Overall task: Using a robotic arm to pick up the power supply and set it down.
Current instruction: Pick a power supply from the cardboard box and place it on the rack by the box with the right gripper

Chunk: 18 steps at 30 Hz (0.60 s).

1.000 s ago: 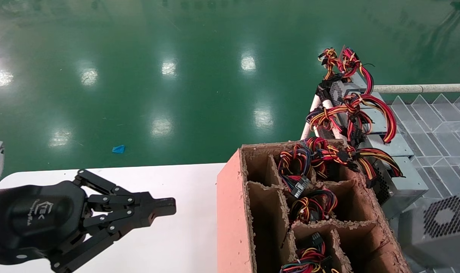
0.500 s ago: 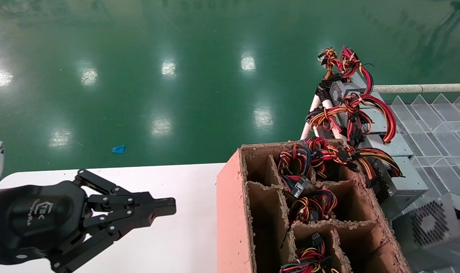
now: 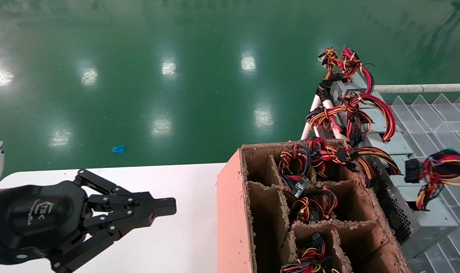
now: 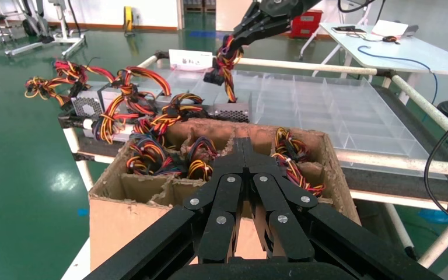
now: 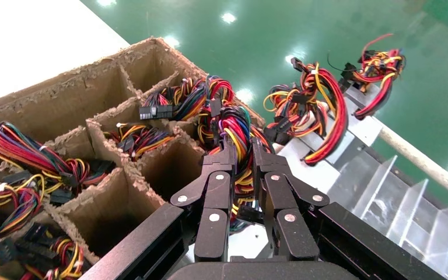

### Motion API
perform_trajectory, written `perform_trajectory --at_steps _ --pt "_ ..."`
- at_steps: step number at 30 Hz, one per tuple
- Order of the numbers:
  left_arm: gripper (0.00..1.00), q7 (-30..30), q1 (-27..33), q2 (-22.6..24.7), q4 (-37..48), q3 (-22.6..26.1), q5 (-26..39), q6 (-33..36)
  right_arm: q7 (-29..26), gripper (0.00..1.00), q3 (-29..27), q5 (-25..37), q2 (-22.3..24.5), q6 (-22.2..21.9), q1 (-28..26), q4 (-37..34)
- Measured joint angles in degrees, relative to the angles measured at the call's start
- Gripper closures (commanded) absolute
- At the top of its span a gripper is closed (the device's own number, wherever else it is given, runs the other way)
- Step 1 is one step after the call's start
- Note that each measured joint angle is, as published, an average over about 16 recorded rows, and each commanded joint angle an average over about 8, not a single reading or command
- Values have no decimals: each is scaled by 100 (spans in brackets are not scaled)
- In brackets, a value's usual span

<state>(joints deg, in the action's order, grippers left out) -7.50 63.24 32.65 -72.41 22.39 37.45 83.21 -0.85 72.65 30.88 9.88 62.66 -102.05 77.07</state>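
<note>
While the left gripper (image 3: 165, 206) is parked at 8 o'clock over the white tabletop (image 3: 184, 235), its fingers clenched on nothing, the work is done by the right gripper (image 5: 242, 146), whose fingers are clamped on the wire bundle (image 3: 435, 170) of the power supply (image 3: 431, 222). The silver-grey body is seen at 4 o'clock in the head view, just beside the cardboard box (image 3: 230, 212) and on the clear divided tray (image 3: 442, 125); whether it is borne by the tray or by the wires cannot be told.

Trouble is to be expected from a grasp on wires alone: the strands may be pulled through the fingers, or the body may be set swinging against the neighbouring supplies (image 3: 389, 146) or snagged in their cables.

In the left wrist view the right gripper (image 4: 251, 29) is shown in part, with the bundle hanging above the perforated body (image 4: 233, 111). The finger contact itself is shown most closely by the right wrist view, where that body is partly hidden.
</note>
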Motion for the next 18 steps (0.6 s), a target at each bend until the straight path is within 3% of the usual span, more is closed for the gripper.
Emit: perform_trajectory --at_steps 18 --pt "100 0 0 0 0 1 0 0 283 98 379 -340 -191 -268 113 10"
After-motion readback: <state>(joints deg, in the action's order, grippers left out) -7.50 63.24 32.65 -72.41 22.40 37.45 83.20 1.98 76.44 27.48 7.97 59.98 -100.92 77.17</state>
